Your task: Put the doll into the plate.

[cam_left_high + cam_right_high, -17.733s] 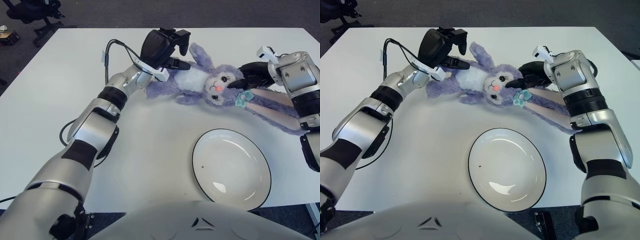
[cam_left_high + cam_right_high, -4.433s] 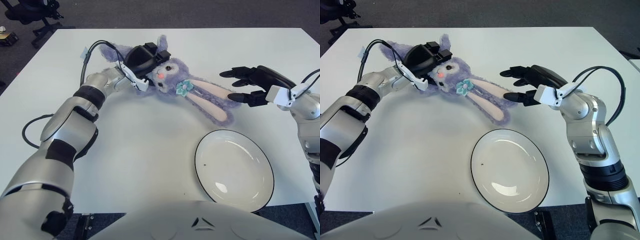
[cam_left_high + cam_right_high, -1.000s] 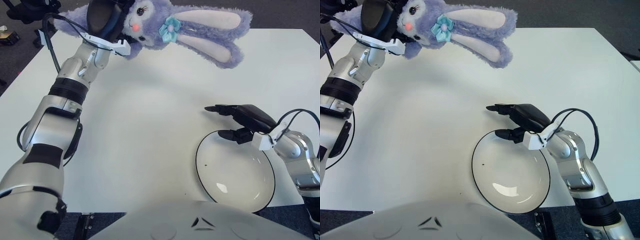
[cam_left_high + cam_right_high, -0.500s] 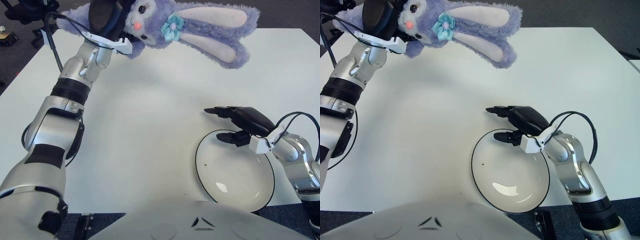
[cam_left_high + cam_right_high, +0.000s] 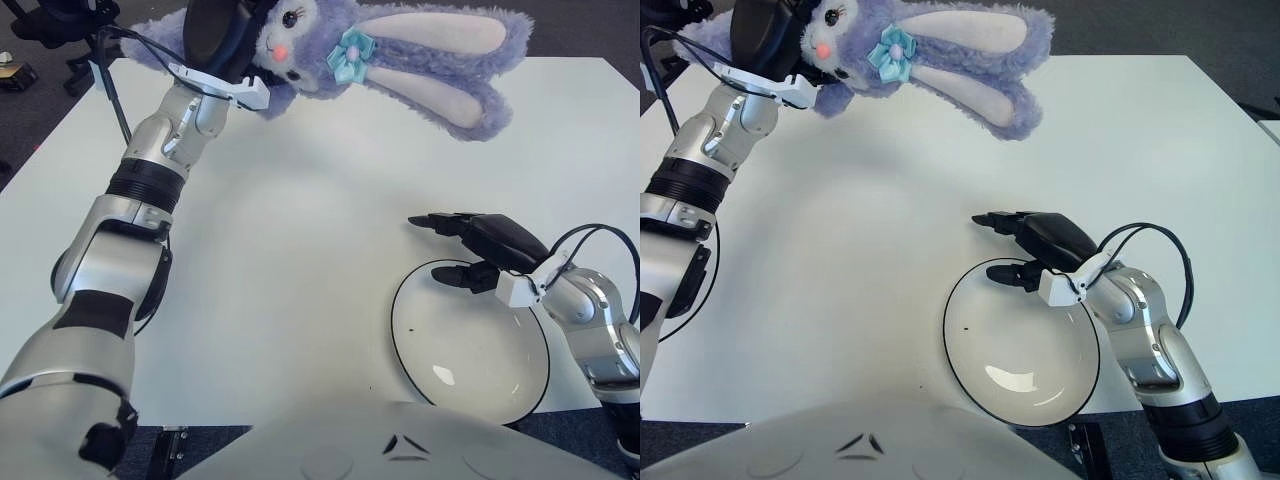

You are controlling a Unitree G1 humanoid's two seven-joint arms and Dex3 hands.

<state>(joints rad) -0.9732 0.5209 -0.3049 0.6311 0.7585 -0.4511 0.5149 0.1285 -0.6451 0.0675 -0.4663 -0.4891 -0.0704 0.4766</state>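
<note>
Gripping doll (image 5: pixel 380 50) aloft, left hand (image 5: pixel 215 35)

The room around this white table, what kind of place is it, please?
Probably an office or a lab. A white table stands on dark grey carpet, and a black office chair shows at the far left corner. The left hand holds a doll up in the air; the right hand is by the plate.

White table (image 5: pixel 300 200) with one plate (image 5: pixel 470 345) on it

The plate, white with a dark rim, lies on the table near its front edge, right under the right hand's fingers (image 5: pixel 450 222), which show over its far rim. A dark cable (image 5: pixel 50 275) shows at the table's left edge.
</note>
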